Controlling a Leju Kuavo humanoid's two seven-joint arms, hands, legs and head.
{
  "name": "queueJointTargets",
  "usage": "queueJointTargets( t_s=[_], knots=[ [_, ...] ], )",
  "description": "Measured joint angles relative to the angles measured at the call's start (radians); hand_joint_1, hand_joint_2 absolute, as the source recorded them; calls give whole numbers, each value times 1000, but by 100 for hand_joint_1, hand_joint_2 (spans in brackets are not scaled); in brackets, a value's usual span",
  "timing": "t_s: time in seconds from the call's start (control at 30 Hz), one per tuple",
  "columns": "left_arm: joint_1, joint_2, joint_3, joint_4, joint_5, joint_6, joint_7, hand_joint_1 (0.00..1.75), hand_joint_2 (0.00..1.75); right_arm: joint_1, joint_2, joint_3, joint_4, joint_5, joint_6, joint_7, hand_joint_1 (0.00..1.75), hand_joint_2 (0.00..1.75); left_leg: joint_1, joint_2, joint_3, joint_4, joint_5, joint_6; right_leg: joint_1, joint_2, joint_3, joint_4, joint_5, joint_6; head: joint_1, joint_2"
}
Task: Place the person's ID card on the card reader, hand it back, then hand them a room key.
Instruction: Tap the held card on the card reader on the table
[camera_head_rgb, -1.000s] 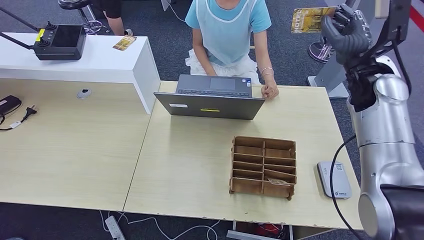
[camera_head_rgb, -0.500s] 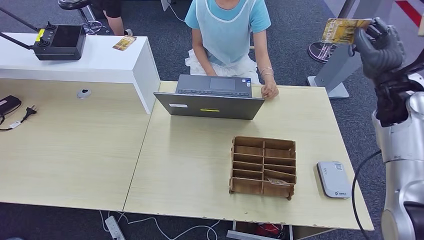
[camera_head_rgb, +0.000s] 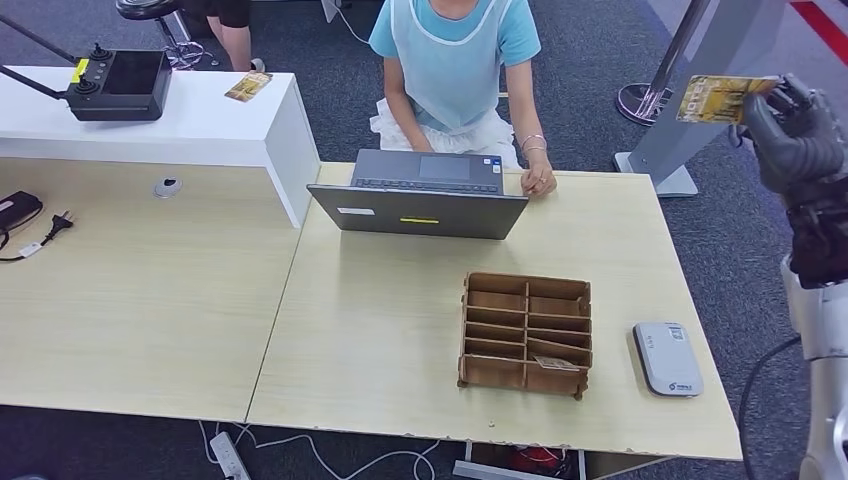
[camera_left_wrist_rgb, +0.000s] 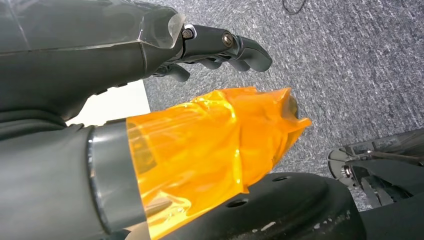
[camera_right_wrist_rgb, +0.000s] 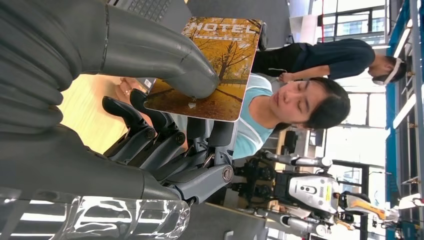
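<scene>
The thumb (camera_right_wrist_rgb: 165, 60) of the right hand (camera_head_rgb: 795, 135) presses down on the face of a room key (camera_right_wrist_rgb: 212, 65), a card printed with an autumn scene and the word HOTEL, while the darker fingers (camera_right_wrist_rgb: 150, 132) curl up beneath it, so the card is pinched flat between them with most of its printed face left free. That grip probably suits a handover: the free far edge gives the person (camera_head_rgb: 455, 60) something to take.

In the head view the room key sits high at the right, raised off the table (camera_head_rgb: 400, 330) and out past its right edge, well apart from the person seated at the far side behind the laptop (camera_head_rgb: 420, 195). The right arm rises from the near right corner, forearm upright, hand at the top with the card pointing left toward the person. Judging by this, the card still has to travel left and farther to reach them.

On the table the card reader (camera_head_rgb: 668, 358) lies near the right edge with nothing on it, just beside the wooden card rack (camera_head_rgb: 527, 333).

The left hand (camera_left_wrist_rgb: 150, 65) hangs over grey carpet; its dark fingers look loosely bent around nothing, though the close view makes that hard to confirm.
</scene>
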Motion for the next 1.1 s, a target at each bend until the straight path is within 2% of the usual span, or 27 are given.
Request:
queueJointTargets(
  t_s=[0.3,0.57,0.7,0.83,1.1],
  knots=[
    [0,2,0,0,1,-1,0,0,0,29,-52,-1,9,-24,49,20,175,175,0,-1,0,0,0,0,0,-1,0,0,0,0,0,0],
    [1,3,6,0,15,3,-1,0,0,58,-169,3,38,-72,127,36,175,175,-2,-2,-1,0,0,1,-2,-3,0,0,-1,1,0,0],
    [1,3,11,0,18,6,-3,0,0,126,-228,-11,39,-109,129,17,175,175,-2,-2,-1,0,-2,2,-2,-3,0,0,-1,1,0,0],
    [1,3,15,0,18,6,-4,0,0,205,-262,-39,35,-123,128,5,175,175,-2,-2,-1,0,-2,3,-2,-3,0,0,-1,1,0,0],
    [1,4,16,0,5,9,-1,0,0,302,-280,-76,29,-116,136,6,175,175,-2,-2,-1,0,-2,3,-2,-2,0,0,-1,1,0,0]
  ],
)
